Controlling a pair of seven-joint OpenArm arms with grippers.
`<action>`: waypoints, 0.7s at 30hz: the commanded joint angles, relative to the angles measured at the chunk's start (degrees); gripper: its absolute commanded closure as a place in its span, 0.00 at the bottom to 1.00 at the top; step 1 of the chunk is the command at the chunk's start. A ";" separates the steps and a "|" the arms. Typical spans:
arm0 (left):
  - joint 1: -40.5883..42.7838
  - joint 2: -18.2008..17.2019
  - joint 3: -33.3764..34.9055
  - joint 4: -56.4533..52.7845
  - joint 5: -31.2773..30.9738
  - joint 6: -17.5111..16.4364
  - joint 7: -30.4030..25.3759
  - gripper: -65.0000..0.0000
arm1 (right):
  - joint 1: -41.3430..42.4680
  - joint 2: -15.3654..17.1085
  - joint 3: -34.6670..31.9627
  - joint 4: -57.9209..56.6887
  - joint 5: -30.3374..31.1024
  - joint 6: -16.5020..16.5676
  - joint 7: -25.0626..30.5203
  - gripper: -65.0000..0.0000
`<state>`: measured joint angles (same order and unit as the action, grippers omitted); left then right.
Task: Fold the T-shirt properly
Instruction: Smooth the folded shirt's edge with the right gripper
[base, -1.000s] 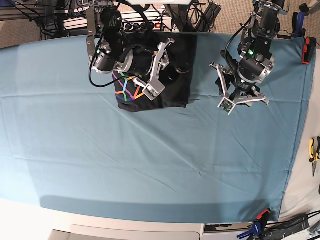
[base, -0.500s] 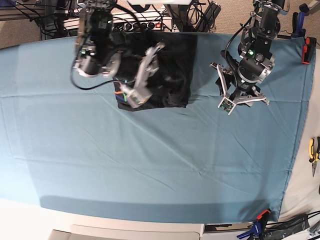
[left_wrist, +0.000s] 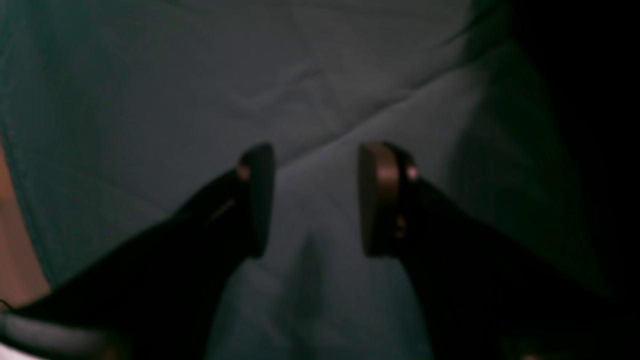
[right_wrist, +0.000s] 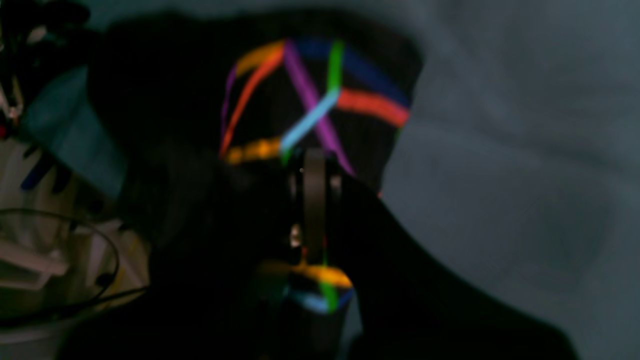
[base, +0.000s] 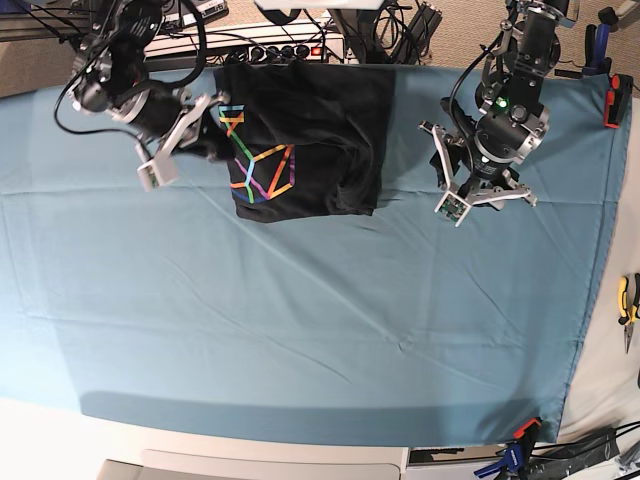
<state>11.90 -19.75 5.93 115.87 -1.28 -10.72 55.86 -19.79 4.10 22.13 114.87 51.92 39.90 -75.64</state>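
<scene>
The T-shirt lies folded into a compact black bundle on the blue cloth that covers the surface, up against the cloth's far edge and a little toward the side of the right arm. Its multicoloured line print faces up on the part of the bundle nearest that arm; the rest of the bundle is plain black and rumpled.

The right gripper sits just beside the printed edge of the T-shirt, on the side away from the other arm. In the right wrist view its jaws are pressed together (no gap shows between them), with the print directly ahead of the fingertips. Dark fabric and coloured lines also show around the base of the jaws, but the view is too blurred to tell whether any cloth is pinched between them; in the base view the gripper looks apart from the bundle.

The left gripper hangs over bare cloth on the opposite side of the T-shirt, near it but not touching. In the left wrist view its two fingers stand clearly apart, about half spread, with only the wrinkled cloth visible between them; it has hold of nothing. The dark edge at that view's right side is probably the T-shirt.
</scene>
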 joint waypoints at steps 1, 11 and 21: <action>-0.33 -0.24 -0.22 1.14 -0.09 0.26 -1.05 0.59 | -0.09 0.17 -0.83 1.07 1.33 0.10 1.29 1.00; -0.33 -0.24 -0.22 1.14 -0.07 0.44 -1.03 0.59 | -0.55 0.17 -16.26 1.01 -2.10 0.10 2.01 1.00; -0.33 -0.24 -0.22 1.14 -0.09 0.46 -1.03 0.59 | -0.50 0.17 -34.21 1.01 -2.10 0.10 1.70 1.00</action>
<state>11.90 -19.70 5.91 115.87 -1.39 -10.68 55.86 -20.47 4.27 -12.25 114.87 48.49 39.92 -74.87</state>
